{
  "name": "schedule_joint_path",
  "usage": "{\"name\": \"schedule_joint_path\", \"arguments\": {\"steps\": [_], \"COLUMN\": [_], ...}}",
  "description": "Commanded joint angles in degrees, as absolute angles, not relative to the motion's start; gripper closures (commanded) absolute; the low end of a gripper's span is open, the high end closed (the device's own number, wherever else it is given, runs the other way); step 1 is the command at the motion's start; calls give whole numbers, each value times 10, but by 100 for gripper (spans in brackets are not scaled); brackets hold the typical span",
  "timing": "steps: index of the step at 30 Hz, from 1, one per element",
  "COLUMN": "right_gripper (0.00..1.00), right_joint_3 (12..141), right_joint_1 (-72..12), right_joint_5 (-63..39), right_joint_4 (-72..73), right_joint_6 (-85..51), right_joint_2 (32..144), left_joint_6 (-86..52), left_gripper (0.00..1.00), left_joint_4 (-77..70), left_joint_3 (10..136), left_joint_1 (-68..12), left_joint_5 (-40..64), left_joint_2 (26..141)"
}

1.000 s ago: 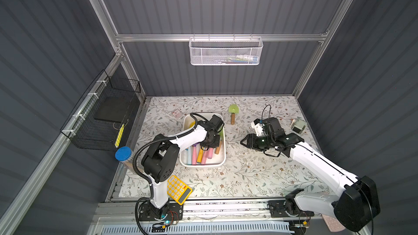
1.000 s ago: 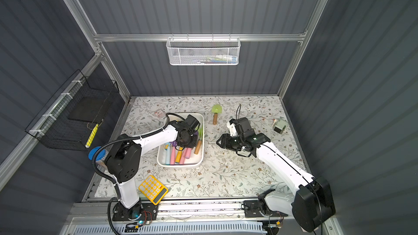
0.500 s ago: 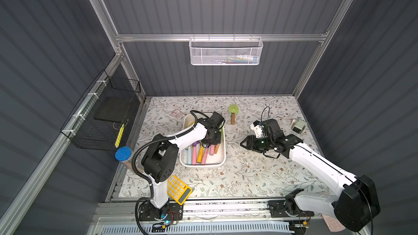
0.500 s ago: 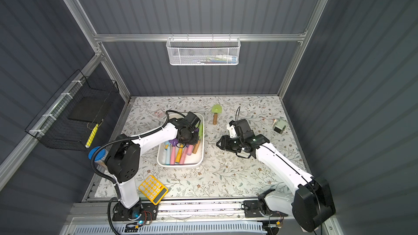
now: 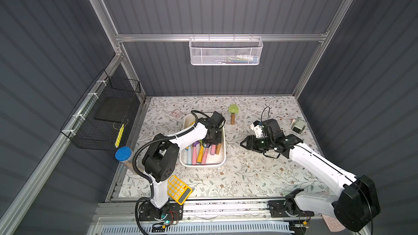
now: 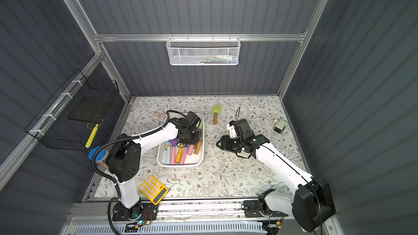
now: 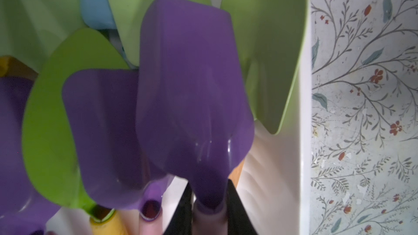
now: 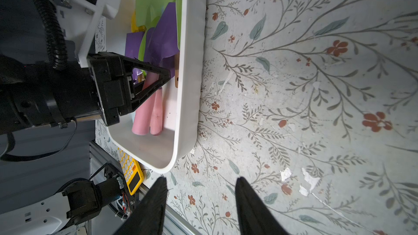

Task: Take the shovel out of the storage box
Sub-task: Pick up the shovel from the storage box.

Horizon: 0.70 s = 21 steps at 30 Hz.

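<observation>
While left hand [image 7: 209,197] pinches its neck, purple shovel [image 7: 192,87]

One storage box [image 5: 224,152], one calculator [image 5: 179,189], one jar [image 5: 123,154].

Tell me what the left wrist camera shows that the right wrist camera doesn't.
Only the left wrist view: a blue shovel blade, and the neck of the purple shovel pinched in the left gripper. Only the right wrist view: the yellow calculator, the open right gripper. Both: the storage box, the purple shovel, green blades, the left gripper, the floral cloth.
</observation>
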State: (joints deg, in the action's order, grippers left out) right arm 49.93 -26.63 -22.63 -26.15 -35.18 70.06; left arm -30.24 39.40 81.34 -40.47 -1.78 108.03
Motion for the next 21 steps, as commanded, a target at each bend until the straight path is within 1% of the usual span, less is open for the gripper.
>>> {"name": "schedule_joint_path", "arguments": {"steps": [1,8,11,15,21], "right_gripper": [48,44,42,38,33], "right_joint_3": [494,479,470,460,468], "right_joint_1": [-272,-287,-288,-306,-330], "right_joint_5": [-252,-304,-327,-345,-335], "right_joint_4": [-243,-184,-155,-104,-30], "right_joint_6": [-356,-388,-416,-452,-493], "right_joint_2": [692,645,644,647,695], "left_joint_6": [-299,-314,-315,-326,-358], "left_gripper": [100,100,100,100,100], "left_joint_4": [397,393,396,393,362], "left_joint_3": [832,868,888,903,901], "left_joint_1": [-406,-406,-406,-406,-408], "left_joint_5": [-27,-53,-54,-54,-32], "left_joint_2": [1065,1014,1009,1012,1005]}}
